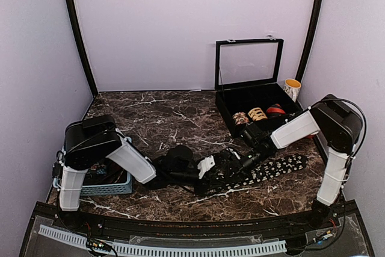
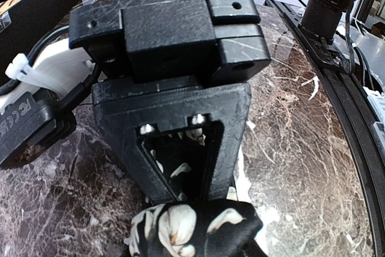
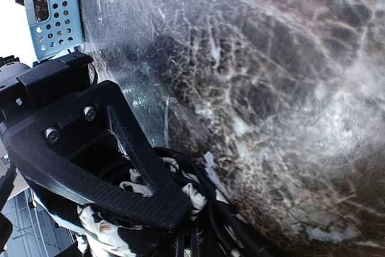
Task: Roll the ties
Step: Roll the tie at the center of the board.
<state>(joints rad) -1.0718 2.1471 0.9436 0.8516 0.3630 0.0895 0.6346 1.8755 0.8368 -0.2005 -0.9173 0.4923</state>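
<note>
A black tie with white prints [image 1: 283,165] lies on the marble table, its free end stretching right. Its left end is bunched between both grippers at the table's middle. My left gripper [image 1: 224,171] comes in from the left, shut on the bunched fabric; in the left wrist view the tie [image 2: 192,227] bulges out below the gripper [image 2: 180,200]. My right gripper [image 1: 243,162] comes in from the right; its ribbed finger [image 3: 120,185] presses on the wound tie [image 3: 102,233], and the other finger is hidden. Rolled ties, two tan-patterned [image 1: 257,113] and one red [image 1: 275,110], sit in the case.
A black case [image 1: 224,109] with its glass lid raised stands at the back right, just behind my right arm. A blue slotted basket [image 1: 111,185] sits at the left by the left arm's base and shows in the right wrist view [image 3: 54,10]. A yellow-rimmed cup [image 1: 292,88] stands right of the case.
</note>
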